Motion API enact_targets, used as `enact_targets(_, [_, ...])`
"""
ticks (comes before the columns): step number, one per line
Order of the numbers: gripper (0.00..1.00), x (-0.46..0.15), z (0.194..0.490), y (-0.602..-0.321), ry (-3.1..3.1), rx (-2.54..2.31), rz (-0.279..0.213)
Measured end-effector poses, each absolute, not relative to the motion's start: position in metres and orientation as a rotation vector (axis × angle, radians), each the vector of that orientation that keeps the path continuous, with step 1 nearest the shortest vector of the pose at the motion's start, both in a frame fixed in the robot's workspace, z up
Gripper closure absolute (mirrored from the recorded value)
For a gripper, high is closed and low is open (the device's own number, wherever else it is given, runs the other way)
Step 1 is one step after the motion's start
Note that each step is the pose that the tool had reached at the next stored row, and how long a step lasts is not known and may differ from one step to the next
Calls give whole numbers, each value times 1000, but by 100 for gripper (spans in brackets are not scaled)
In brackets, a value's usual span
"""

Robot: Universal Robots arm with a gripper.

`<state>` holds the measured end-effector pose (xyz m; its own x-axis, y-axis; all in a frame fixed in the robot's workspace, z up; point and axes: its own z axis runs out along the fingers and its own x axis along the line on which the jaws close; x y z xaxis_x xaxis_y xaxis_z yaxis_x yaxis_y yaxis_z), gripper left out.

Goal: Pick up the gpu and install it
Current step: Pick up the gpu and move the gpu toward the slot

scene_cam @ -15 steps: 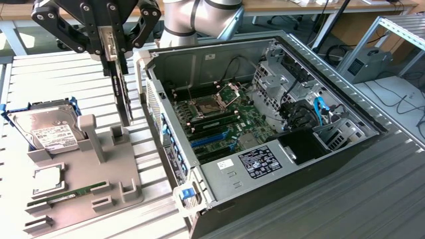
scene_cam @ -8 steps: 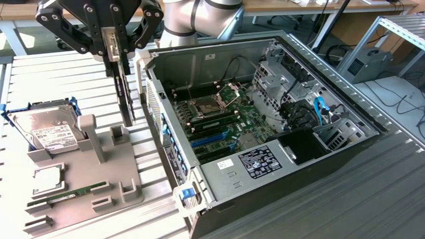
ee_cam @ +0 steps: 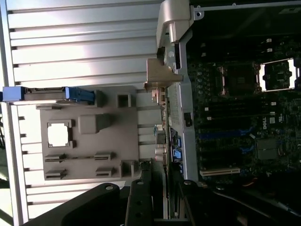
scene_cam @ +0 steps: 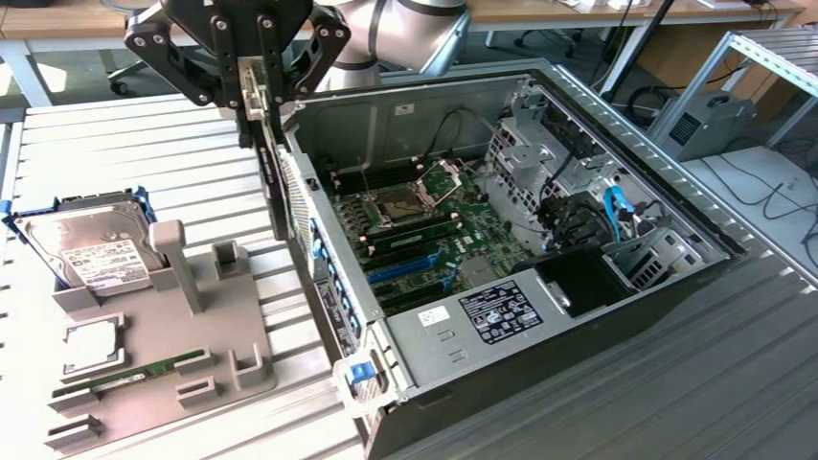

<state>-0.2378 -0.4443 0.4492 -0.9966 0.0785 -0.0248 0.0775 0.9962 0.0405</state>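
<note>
1. The pincer [scene_cam: 261, 96] is partly closed, clamped on the top edge of the gpu [scene_cam: 272, 182].
2. The card hangs upright, above the desk [scene_cam: 128, 153] and just outside the rear wall of the open computer case [scene_cam: 576, 383]. I'd say that keeps its lower edge aimed down at the board.
3. The hard drive [scene_cam: 96, 254] and memory stick [scene_cam: 141, 372] sit in the grey fixture [scene_cam: 230, 326].
4. The exterior view gives the card's full hang. The wrist view looks straight down past the fingers [ee_cam: 141, 197] to the blue slots [ee_cam: 221, 134].

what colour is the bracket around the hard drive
The bracket is blue; the exterior view shows it best.
</note>
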Motion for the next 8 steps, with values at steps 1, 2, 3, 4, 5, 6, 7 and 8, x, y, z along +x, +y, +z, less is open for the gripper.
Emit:
enact_targets(1, [73, -236, 449, -444, 3112, 122, 61])
enact_targets(2, [73, -232, 449, -444, 3112, 122, 61])
enact_targets(3, [73, -228, 448, -444, 3112, 122, 61])
enact_targets(4, [73, -222, 447, -444, 3112, 122, 59])
enact_targets(5, [73, -218, 446, -444, 3112, 122, 58])
enact_targets(6, [73, -214, 446, -444, 3112, 122, 57])
enact_targets(7, [73, -208, 445, -444, 3112, 122, 56])
enact_targets(8, [73, -205, 445, -444, 3112, 121, 55])
